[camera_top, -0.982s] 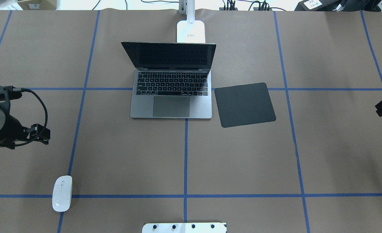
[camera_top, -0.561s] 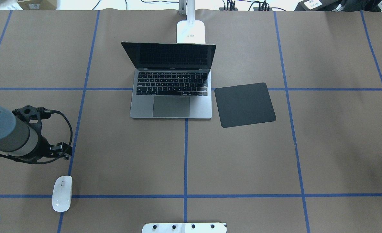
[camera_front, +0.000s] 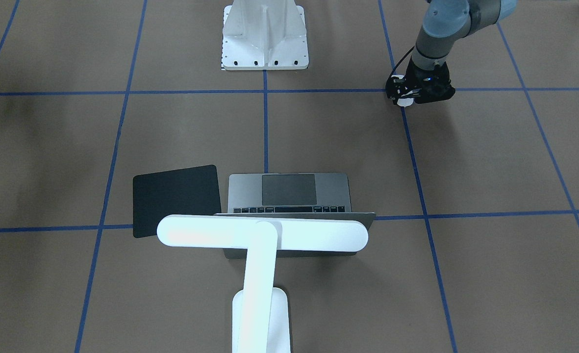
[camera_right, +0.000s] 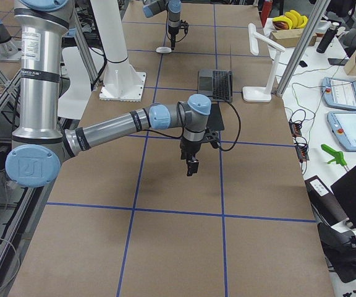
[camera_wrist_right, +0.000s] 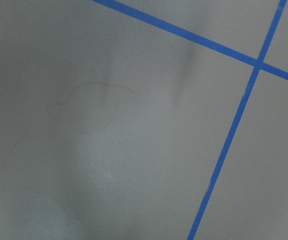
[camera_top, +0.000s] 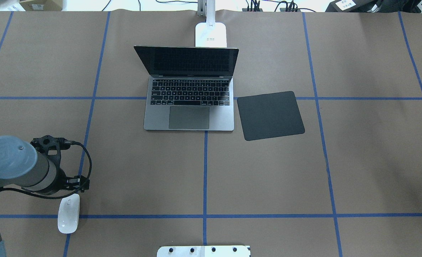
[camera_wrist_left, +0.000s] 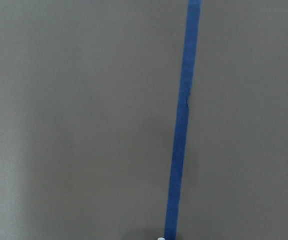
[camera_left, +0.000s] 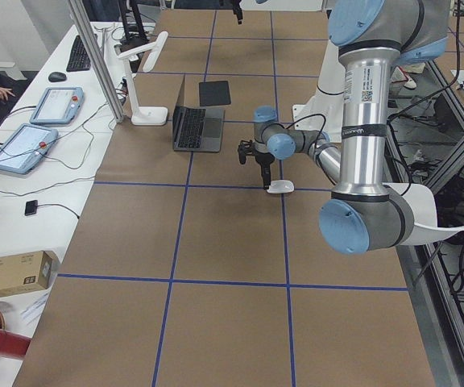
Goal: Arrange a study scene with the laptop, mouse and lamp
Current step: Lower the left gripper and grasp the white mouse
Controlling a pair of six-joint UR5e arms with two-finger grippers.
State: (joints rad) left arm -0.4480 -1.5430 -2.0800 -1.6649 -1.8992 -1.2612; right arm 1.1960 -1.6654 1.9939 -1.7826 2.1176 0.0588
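The left arm (camera_top: 25, 171) stretches low across the bench (camera_top: 268, 178), wrist turned straight down, the left pincer (camera_left: 266, 176) poised by the far end of the mouse (camera_top: 68, 213), which lies on a blue tape line (camera_top: 125, 216). Whether the pincer is spread, I cannot tell.

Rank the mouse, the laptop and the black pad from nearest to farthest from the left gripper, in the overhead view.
1. mouse, beside the left gripper, robot's left.
2. laptop, open, mid-table.
3. black pad, right of the laptop.
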